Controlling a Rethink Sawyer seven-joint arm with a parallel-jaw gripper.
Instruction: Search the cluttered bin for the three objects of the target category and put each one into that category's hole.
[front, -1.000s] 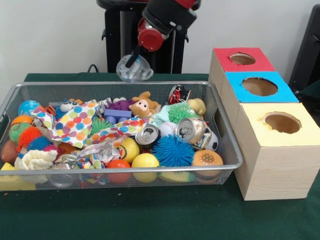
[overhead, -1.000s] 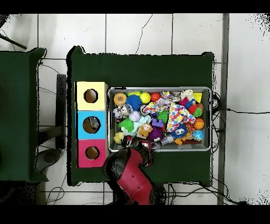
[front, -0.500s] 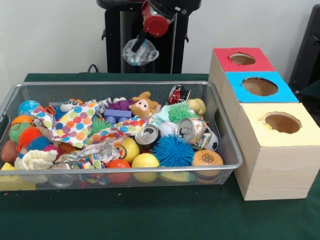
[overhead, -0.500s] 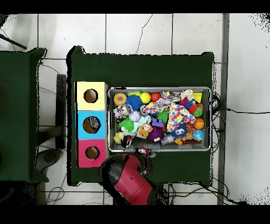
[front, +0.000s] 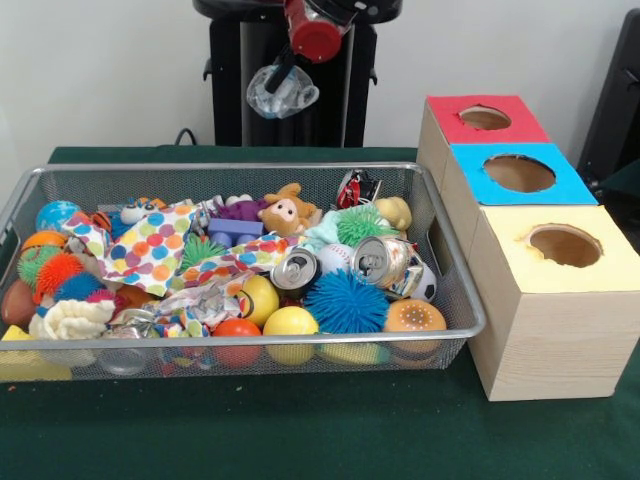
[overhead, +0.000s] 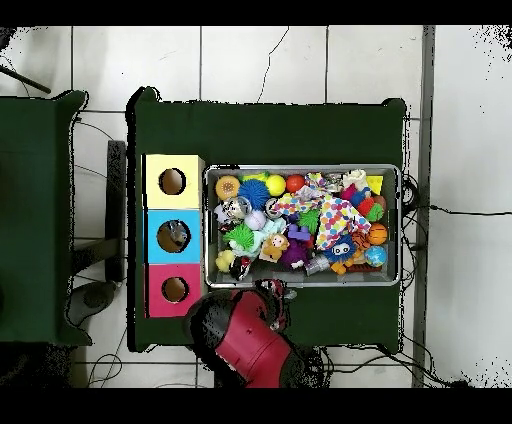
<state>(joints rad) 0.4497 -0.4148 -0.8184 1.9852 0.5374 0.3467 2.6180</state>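
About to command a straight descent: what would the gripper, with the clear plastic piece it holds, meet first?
Probably the bin's far rim or the green tablecloth behind it, not a hole. The gripper hangs behind the bin; depth is uncertain.

Robotics lab: pedestal arm (front: 318, 22), green-clothed table (front: 300, 430), tiled floor (overhead: 260, 60), loose cables (overhead: 100, 370).

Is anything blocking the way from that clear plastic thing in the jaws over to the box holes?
Nothing visible. The crumpled clear plastic piece hangs from the gripper behind the bin; the boxes' holes are uncovered.
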